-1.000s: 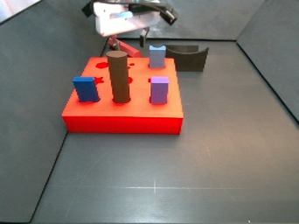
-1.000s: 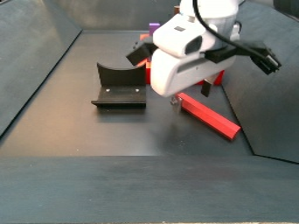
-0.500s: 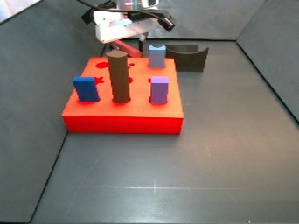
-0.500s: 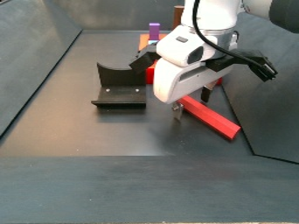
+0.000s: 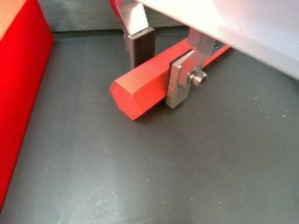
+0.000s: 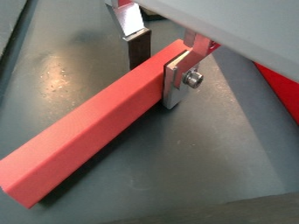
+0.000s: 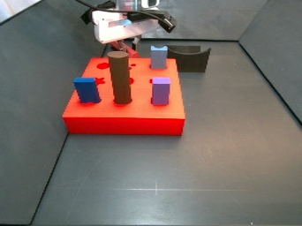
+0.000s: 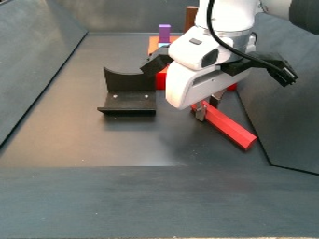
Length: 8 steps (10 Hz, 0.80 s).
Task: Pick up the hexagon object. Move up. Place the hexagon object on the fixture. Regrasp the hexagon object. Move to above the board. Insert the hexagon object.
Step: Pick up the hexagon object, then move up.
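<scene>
Even, soft light; slightly blurred wrist views.

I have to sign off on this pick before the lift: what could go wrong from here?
The claw straddles the hexagon object well off its middle, near one end in a wrist view, so the long free part may sag or swing on lifting. The silver fingers bear on slanted facets, so the rod could twist in the pads. In a side view the rod lies beside the board, which it might clip.

The hand (image 7: 123, 41) sits behind the board (image 7: 125, 112).
</scene>
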### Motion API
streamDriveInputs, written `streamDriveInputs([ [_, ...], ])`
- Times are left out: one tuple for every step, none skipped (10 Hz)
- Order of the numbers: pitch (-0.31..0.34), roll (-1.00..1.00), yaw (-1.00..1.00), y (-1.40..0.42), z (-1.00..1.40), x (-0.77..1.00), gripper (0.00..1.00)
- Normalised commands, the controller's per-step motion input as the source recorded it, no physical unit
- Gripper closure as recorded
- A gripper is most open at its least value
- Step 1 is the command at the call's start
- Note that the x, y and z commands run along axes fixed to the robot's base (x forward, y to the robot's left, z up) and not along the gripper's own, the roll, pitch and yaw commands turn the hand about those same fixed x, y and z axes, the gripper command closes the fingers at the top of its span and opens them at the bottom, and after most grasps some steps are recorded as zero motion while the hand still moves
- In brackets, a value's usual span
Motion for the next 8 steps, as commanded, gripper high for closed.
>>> streamDriveInputs([
  [0.0,0.0,0.0,0.0,0.0,0.0,1.0],
  [0.0,0.0,0.0,0.0,0.0,0.0,1.0],
  [0.0,0.0,0.0,0.0,0.0,0.0,1.0],
  [0.0,0.0,0.0,0.0,0.0,0.0,1.0],
  [0.0,0.0,0.0,0.0,0.0,0.0,1.0],
  [0.0,0.0,0.0,0.0,0.0,0.0,1.0],
  [0.0,0.0,0.0,0.0,0.0,0.0,1.0],
  [0.0,0.0,0.0,0.0,0.83,0.0,1.0],
])
